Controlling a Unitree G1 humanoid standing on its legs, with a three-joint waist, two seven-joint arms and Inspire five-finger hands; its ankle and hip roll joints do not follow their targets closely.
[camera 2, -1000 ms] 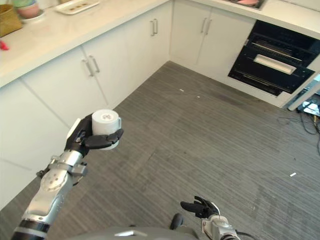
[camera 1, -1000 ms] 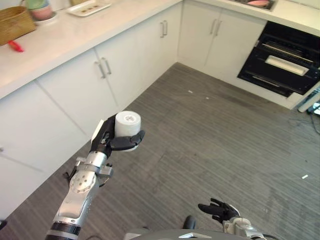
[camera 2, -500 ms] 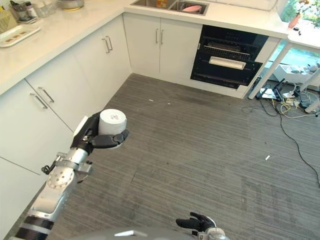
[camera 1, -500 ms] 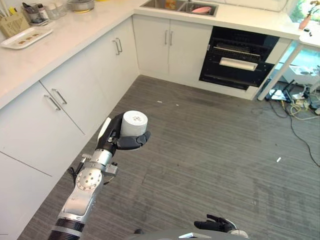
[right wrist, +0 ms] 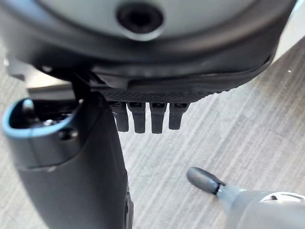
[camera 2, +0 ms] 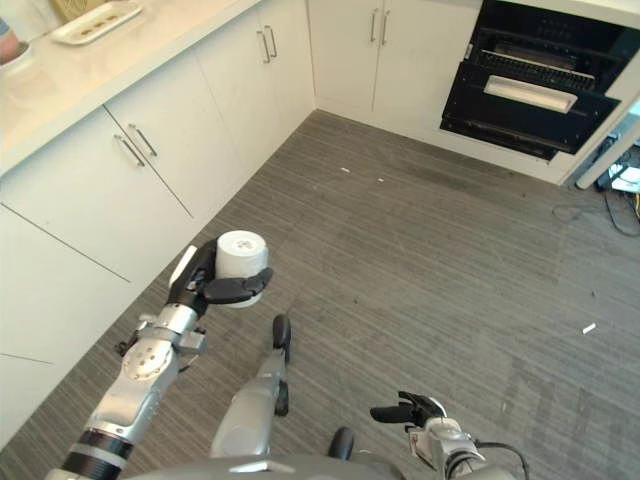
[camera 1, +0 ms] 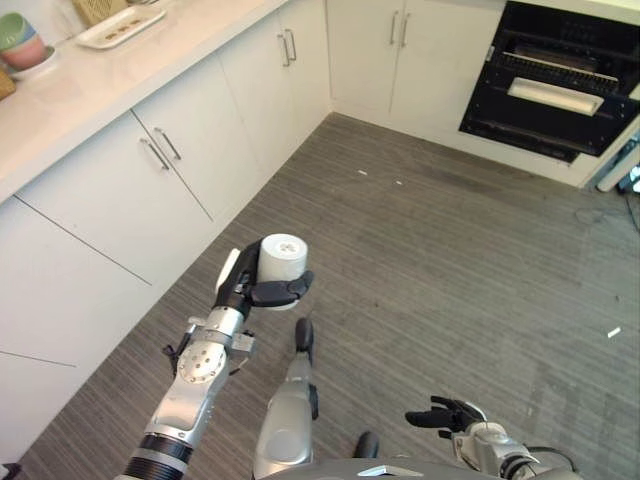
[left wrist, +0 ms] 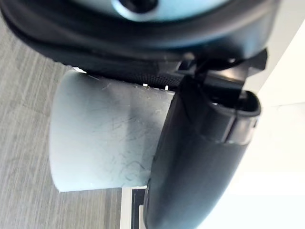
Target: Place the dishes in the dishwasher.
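A white cup, bottom up, sits in my left hand, whose fingers and thumb curl round it above the floor in front of the white cabinets. The left wrist view has the cup pressed against the palm with the thumb across it. My right hand hangs low at the right, fingers straight and holding nothing. The black dishwasher stands with its front open at the far right, well beyond both hands.
White cabinets run along the left under a pale counter that carries a tray and stacked bowls. More cabinets fill the far corner. Grey plank floor lies open between me and the dishwasher.
The whole picture has shifted, so the camera has moved. The cup stays in my left hand and the right hand stays low.
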